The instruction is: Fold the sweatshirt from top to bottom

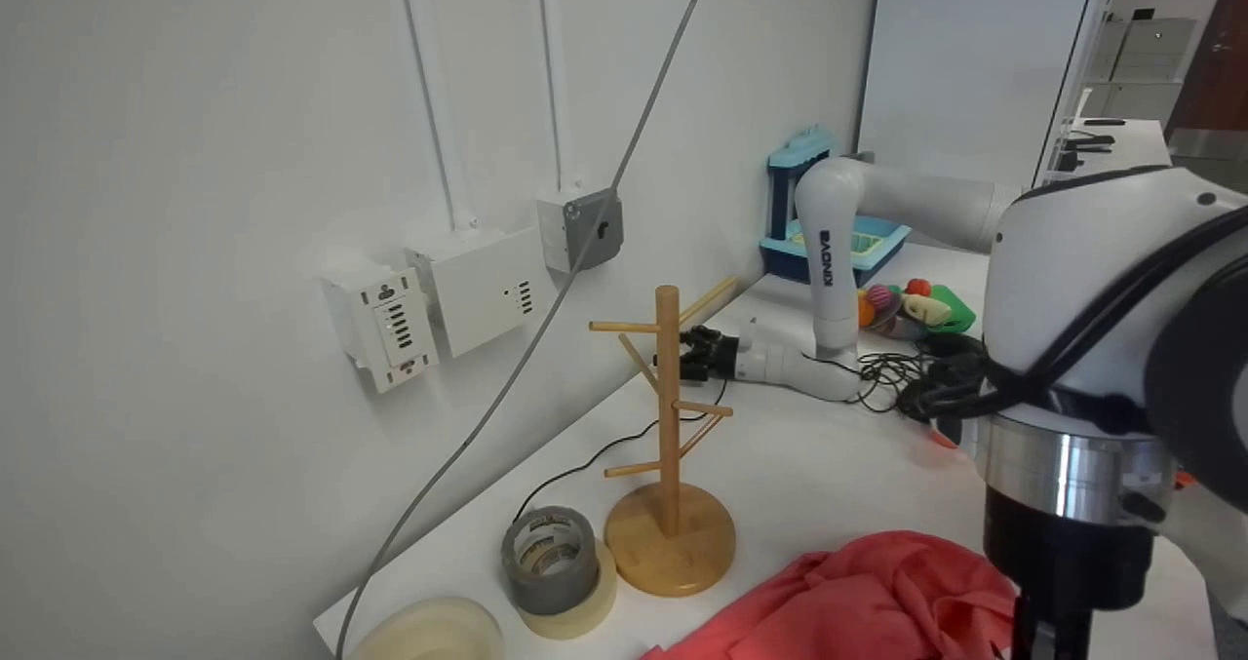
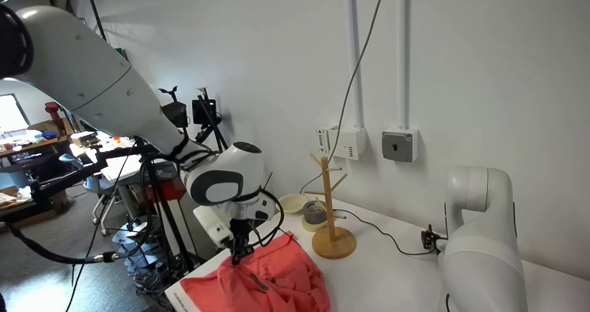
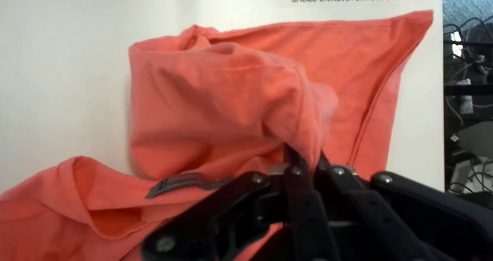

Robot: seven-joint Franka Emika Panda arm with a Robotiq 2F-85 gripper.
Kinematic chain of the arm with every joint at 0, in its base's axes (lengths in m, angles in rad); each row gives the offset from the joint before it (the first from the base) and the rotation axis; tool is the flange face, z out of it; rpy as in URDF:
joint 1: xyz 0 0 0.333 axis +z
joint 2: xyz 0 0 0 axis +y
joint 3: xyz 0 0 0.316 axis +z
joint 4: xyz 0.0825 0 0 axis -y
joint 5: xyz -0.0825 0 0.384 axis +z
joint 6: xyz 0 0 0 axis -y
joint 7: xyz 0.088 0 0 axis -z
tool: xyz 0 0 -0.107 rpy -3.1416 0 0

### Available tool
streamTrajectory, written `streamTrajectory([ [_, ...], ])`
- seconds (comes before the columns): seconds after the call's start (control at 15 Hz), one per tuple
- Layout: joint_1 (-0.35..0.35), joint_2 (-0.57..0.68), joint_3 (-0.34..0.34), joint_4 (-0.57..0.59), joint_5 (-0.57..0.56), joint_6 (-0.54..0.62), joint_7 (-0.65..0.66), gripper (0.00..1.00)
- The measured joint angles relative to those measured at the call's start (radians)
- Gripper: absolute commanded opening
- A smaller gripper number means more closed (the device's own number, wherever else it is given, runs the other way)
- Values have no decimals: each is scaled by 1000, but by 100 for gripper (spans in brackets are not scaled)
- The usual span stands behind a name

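The coral-red sweatshirt [image 1: 848,606] lies bunched and partly folded on the white table. It also shows in an exterior view [image 2: 288,279] with some dark lettering among its folds. In the wrist view the sweatshirt [image 3: 208,95] has a raised fold leading to the jaws, a collar opening at lower left and a flat part at upper right. My gripper [image 3: 307,162] is shut on a pinch of this fabric. In an exterior view my gripper [image 2: 236,256] is low at the garment's edge near the table edge. In an exterior view the fingertips are cut off by the frame's bottom.
A wooden mug tree [image 1: 670,533] stands beside the sweatshirt, with tape rolls [image 1: 551,562] and a pale bowl [image 1: 429,631] near it. A second white arm [image 2: 484,256] rests further along the table, with a black cable [image 2: 387,233] on the surface. The table edge [image 3: 443,99] is near the garment.
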Motion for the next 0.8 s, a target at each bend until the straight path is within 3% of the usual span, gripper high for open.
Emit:
streamTrajectory([
  [0.47,-30,136,111,-30,470,336,-254,2],
  [0.8,-43,246,165,-33,603,434,-370,2],
])
